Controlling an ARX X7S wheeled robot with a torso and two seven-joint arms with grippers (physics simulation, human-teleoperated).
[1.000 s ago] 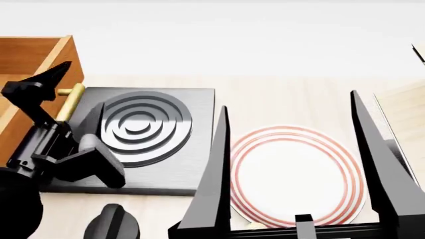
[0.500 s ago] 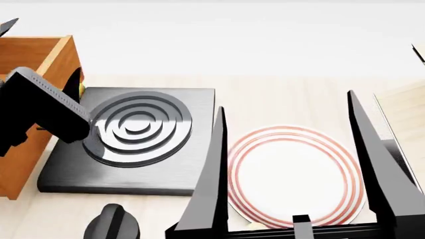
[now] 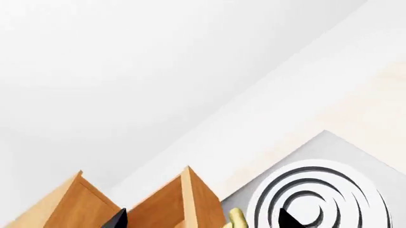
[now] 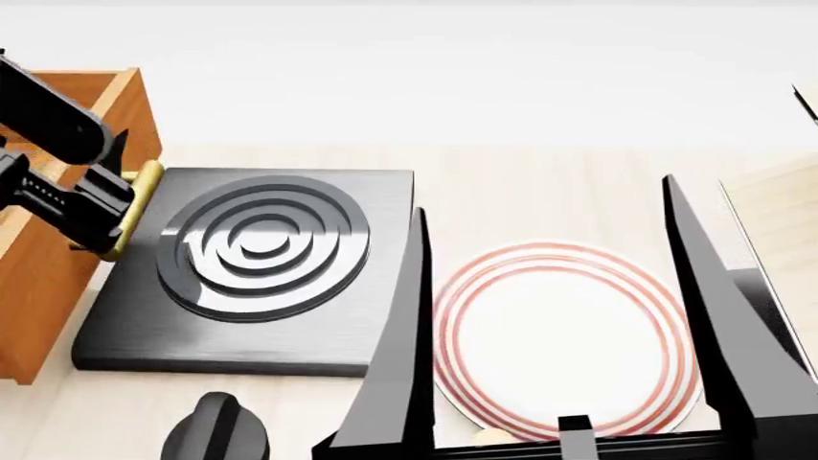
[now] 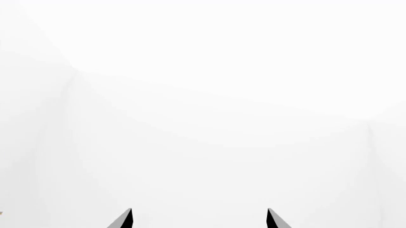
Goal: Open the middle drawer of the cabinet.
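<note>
Middle drawer (image 4: 57, 240) sits at far left of head view, open-topped box already partly out of the cabinet (image 3: 190, 199), brass handle (image 4: 134, 206) just beside the black ringed burner plate (image 4: 262, 244). Left gripper (image 4: 90, 206) is at the handle; can't tell if it's clamped or how wide. Judgement: confirm grip, then pull straight w/o twisting. Right gripper (image 4: 550, 345) spread wide, empty, over the striped plate (image 4: 562, 331) on the surface (image 4: 537, 187), lower right.
</note>
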